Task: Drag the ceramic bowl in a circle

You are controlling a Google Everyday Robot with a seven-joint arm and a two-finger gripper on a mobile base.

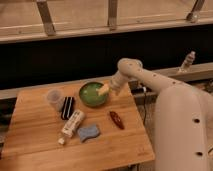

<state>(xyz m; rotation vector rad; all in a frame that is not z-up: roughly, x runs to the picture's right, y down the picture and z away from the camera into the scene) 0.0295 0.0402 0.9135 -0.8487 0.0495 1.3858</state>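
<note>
Ceramic bowl at the far middle of the wooden table, gripper at its right rim.
The gripper reaches over that rim; whether it is open or clamped cannot be told. The bowl sits upright, glossy green, paler inside, with 1 plastic cup near its left.
</note>
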